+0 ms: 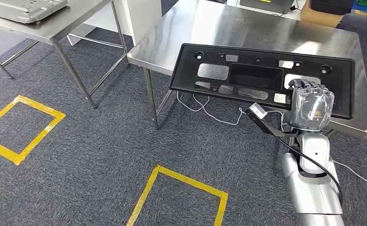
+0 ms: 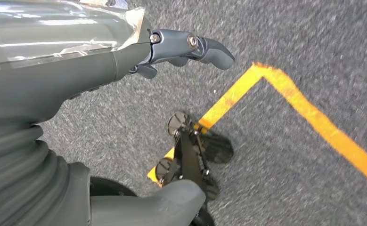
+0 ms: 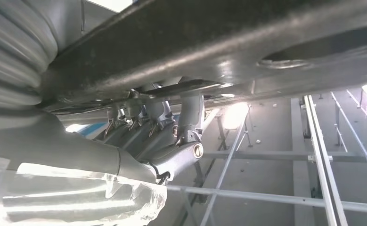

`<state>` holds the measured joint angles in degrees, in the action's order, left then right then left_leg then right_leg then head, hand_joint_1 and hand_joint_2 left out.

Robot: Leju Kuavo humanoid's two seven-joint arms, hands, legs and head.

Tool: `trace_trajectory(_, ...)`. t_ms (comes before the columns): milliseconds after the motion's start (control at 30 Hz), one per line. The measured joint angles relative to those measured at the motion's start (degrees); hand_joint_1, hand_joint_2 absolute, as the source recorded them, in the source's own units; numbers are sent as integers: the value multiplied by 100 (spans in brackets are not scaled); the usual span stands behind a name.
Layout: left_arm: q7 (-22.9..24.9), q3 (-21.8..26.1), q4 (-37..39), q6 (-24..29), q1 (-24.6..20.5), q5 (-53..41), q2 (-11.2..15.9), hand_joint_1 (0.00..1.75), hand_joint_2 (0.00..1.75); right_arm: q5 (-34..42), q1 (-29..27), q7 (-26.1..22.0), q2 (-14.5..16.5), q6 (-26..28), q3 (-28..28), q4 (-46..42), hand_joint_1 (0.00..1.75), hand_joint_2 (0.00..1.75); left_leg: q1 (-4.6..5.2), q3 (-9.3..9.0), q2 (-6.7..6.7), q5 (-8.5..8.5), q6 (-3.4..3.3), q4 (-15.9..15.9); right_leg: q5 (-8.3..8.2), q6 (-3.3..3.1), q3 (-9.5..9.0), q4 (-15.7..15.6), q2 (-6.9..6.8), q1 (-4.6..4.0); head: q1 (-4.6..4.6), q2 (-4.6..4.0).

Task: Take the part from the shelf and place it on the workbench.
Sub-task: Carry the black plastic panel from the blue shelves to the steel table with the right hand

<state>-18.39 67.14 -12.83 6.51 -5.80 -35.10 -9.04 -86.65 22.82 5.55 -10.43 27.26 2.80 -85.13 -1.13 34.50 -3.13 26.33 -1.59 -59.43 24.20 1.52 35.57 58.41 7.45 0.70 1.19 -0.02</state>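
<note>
The part is a long black plastic panel with several cut-outs. It hangs level over the near edge of the steel workbench, its left end stopping short of the bench corner. My right hand grips its near right edge from below. In the right wrist view the panel's dark underside runs across above my fingers, which hook up onto it. My left hand hangs over the carpet with its fingers apart and nothing in them.
A second steel table with a grey metal piece stands at the far left. Yellow tape squares mark the grey carpet. White cables trail under the workbench. A cardboard box sits at the bench's far side.
</note>
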Motion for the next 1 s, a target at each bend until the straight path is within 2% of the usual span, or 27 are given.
trace_trajectory(33, -1, 18, 0, 0, -5, 11, -1, 0, 175, 25, 41, -33, 8, 22, -5, 54, 175, 175, -1, -31, 60, -23, -43, 44, 17, 24, 34, 42, -92, -7, -1, 0)
trace_trajectory(67, -2, 33, 0, 1, -8, 19, -1, 0, 175, 39, 87, -51, 13, 42, -9, 105, 175, 175, -9, -62, 132, -48, -80, 91, 81, 36, 112, 179, -244, -14, 8, 0)
trace_trajectory(133, 10, 49, 0, 15, 1, 28, 1, 0, 175, 65, 178, -62, 26, 78, -15, 199, 175, 175, -10, -99, 272, -64, -119, 136, 348, 28, 444, 805, -579, -7, 30, -1)
trace_trajectory(200, 83, 55, 0, 80, 11, 32, 1, 0, 175, 109, 239, -86, 38, 121, -15, 302, 175, 175, -11, -103, 423, -49, -120, 136, 583, 59, 831, 1525, -666, 27, 43, -1)
trace_trajectory(233, 127, 56, 1, 120, 12, 31, -3, 0, 175, 133, 259, -109, 39, 154, -14, 365, 175, 175, -17, -107, 498, -38, -109, 135, 586, 108, 903, 1645, -681, 48, 43, 0)
trace_trajectory(267, 161, 56, 1, 154, 11, 30, -8, 0, 175, 148, 281, -129, 40, 193, -13, 429, 175, 175, -28, -115, 554, -24, -92, 134, 510, 172, 859, 1544, -702, 74, 44, 0)
trace_trajectory(333, 168, 56, 2, 171, 9, 19, -16, 0, 175, 122, 334, -149, 33, 291, -11, 561, 175, 175, -49, -147, 647, 12, -32, 127, 208, 307, 442, 741, -812, 134, 50, 1)
trace_trajectory(367, 155, 56, 1, 163, 6, 7, -17, 0, 175, 90, 361, -146, 28, 346, -10, 619, 175, 175, -42, -158, 675, 37, 10, 121, 84, 331, 217, 357, -877, 136, 60, 0)
trace_trajectory(400, 136, 55, -1, 147, 3, -8, -16, 0, 175, 54, 380, -140, 21, 394, -9, 673, 175, 175, -29, -177, 707, 57, 53, 118, 2, 312, 56, 79, -920, 127, 61, 0)
trace_trajectory(433, 116, 55, -1, 127, 0, -22, -14, 0, 175, 13, 391, -123, 13, 429, -8, 717, 175, 175, -12, -193, 733, 71, 88, 118, -24, 261, -13, -31, -941, 108, 60, 0)
trace_trajectory(467, 102, 55, -1, 110, -4, -33, -14, 0, 175, -41, 391, -94, 2, 449, -8, 751, 175, 175, -4, -209, 755, 81, 118, 125, -26, 196, -22, -30, -917, 81, 52, -1)
trace_trajectory(500, 91, 55, -1, 93, -8, -42, -14, 0, 175, -98, 382, -57, -15, 457, -8, 774, 175, 175, -14, -227, 772, 90, 144, 132, -24, 129, -19, -31, -885, 93, 39, -1)
trace_trajectory(567, 78, 55, -1, 72, -11, -55, -12, 0, 175, -224, 361, 42, -54, 466, -8, 794, 175, 175, -54, -177, 672, 218, 182, -24, -15, 23, -43, -36, -845, 120, 27, -1)
trace_trajectory(600, 74, 55, -1, 66, -7, -61, -10, 0, 175, -258, 354, 84, -71, 469, -7, 794, 175, 175, -67, -70, 571, 360, 194, -259, -14, -34, -56, -41, -834, 129, 21, -1)
trace_trajectory(667, 69, 55, 0, 59, 11, -75, -9, 0, 175, -288, 339, 131, -90, 473, -3, 806, 175, 175, -70, 323, 382, 731, 192, -1044, 0, -115, -61, -41, -803, 92, 11, 0)
trace_trajectory(700, 69, 55, 0, 57, 21, -77, -9, 0, 175, -273, 333, 125, -91, 472, 1, 820, 175, 175, -66, 518, 346, 840, 187, -1390, 5, -131, -64, -40, -777, 68, 9, 1)
trace_trajectory(733, 69, 56, 0, 46, 29, -68, -9, 0, 175, -217, 328, 87, -85, 472, 5, 844, 175, 175, -62, 649, 329, 845, 173, -1580, 11, -139, -69, -40, -742, 45, 7, 1)
trace_trajectory(767, 69, 59, 0, 26, 34, -55, -9, 0, 175, -95, 326, 16, -76, 471, 12, 873, 175, 175, -57, 671, 324, 735, 147, -1541, 14, -142, -79, -39, -708, 26, 4, 1)
trace_trajectory(800, 69, 65, 0, -5, 35, -43, -9, 0, 175, 120, 329, -91, -63, 466, 18, 907, 175, 175, -47, 587, 319, 533, 109, -1283, 15, -144, -90, -38, -676, 9, 3, 1)
trace_trajectory(867, 70, 81, 0, -76, 32, -30, -2, 0, 175, 814, 351, -376, -23, 429, 27, 983, 175, 175, -13, 266, 297, 112, 8, -499, 21, -137, -105, -32, -627, -27, 1, 1)
trace_trajectory(900, 71, 91, 1, -98, 30, -30, 2, 0, 175, 1243, 370, -532, -3, 379, 28, 1020, 175, 175, 8, 142, 296, -12, -23, -201, 27, -128, -102, -30, -612, -42, 3, 0)
trace_trajectory(933, 73, 101, 2, -110, 29, -29, 6, 0, 175, 1659, 388, -677, 16, 315, 28, 1050, 175, 175, 23, 76, 297, -71, -14, -33, 38, -124, -92, -20, -603, -70, 3, 0)
trace_trajectory(1000, 79, 125, 5, -127, 29, -30, 8, 0, 175, 2364, 410, -923, 35, 181, 26, 1091, 175, 175, 56, 58, 311, -88, 46, 31, 55, -118, -70, -6, -602, -101, 5, 0)
